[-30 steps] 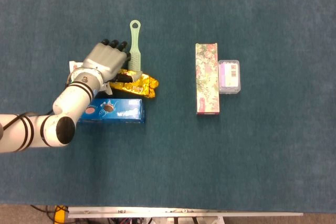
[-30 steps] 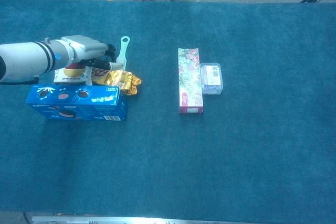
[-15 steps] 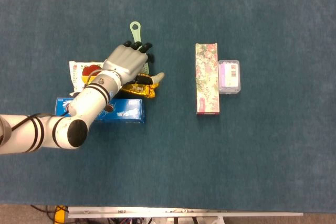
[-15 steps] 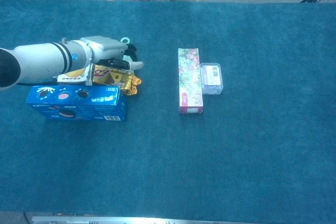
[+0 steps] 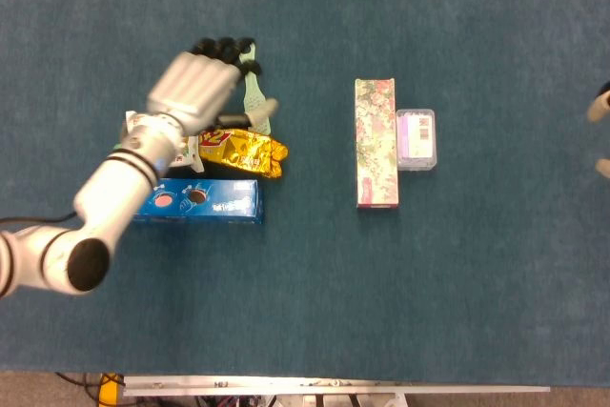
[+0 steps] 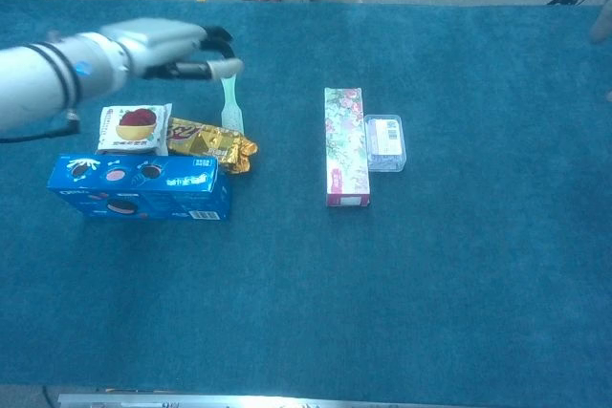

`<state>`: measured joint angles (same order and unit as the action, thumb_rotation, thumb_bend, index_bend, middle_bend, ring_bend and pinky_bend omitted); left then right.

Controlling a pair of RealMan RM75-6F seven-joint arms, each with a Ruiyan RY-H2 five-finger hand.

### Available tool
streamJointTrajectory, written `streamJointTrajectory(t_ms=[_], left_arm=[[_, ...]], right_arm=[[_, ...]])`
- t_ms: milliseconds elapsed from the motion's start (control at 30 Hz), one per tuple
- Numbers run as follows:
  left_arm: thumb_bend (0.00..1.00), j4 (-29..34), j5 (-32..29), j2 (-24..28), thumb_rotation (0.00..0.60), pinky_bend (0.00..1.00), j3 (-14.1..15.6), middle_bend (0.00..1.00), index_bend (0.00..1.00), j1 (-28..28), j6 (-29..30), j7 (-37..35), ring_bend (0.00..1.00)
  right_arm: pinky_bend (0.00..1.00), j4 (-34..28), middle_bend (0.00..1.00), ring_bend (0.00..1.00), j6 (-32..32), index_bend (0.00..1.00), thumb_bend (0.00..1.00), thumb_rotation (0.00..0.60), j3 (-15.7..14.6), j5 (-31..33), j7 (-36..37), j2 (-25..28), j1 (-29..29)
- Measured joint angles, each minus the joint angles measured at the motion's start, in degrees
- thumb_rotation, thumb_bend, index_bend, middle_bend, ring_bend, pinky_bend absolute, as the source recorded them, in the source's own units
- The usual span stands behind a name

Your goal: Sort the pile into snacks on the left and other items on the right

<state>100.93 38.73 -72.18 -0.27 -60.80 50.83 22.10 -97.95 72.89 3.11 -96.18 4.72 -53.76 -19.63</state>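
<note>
We've got the left hand (image 6: 177, 48) open beside the green brush (image 6: 230, 102), upper left of the frame above the gold snack bag (image 5: 243, 151).

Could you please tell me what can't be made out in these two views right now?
- Comb: its top end is hidden by the left hand in both views.
- Right hand: cut off by the right edge in both views; open or shut unclear.
- White snack packet: mostly covered by the left arm in head view.
</note>
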Motion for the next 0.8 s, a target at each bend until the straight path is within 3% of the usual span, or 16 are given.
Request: streamJointTrajectory(t_ms=[167, 433, 600, 800], left_arm=[[0.26, 3.2, 5.9, 3.8, 0.000, 0.07, -0.3, 0.05, 0.17, 5.8, 7.1, -3.6, 0.00], [0.26, 7.1, 15.6, 10.6, 0.000, 0.07, 0.4, 0.07, 0.17, 15.5, 15.7, -9.1, 0.00], [0.26, 8.5, 20.1, 13.1, 0.000, 0.07, 1.2, 0.08, 0.17, 19.9, 18.2, -11.2, 0.00], [0.26, 9.4, 24.7, 14.9, 0.000, 0.07, 1.7, 0.08, 0.17, 23.8, 19.6, -13.1, 0.00]], right_arm=[[0.45, -0.8, 0.40, 0.32, -3.8, 0.40, 0.01, 0.600, 0.0, -2.1, -1.0, 0.2, -3.1], [0.36, -3.0, 0.36, 0.26, -13.7, 0.29, 0.00, 0.600, 0.2, -3.8, -3.6, 0.0, -10.1], [0.28, -3.7, 0.33, 0.21, -20.4, 0.22, 0.00, 0.594, 0.6, -3.1, -5.5, -2.0, -14.7], [0.26, -3.4, 0.30, 0.19, -26.9, 0.19, 0.00, 0.564, 1.1, -0.6, -8.3, -6.5, -19.1]])
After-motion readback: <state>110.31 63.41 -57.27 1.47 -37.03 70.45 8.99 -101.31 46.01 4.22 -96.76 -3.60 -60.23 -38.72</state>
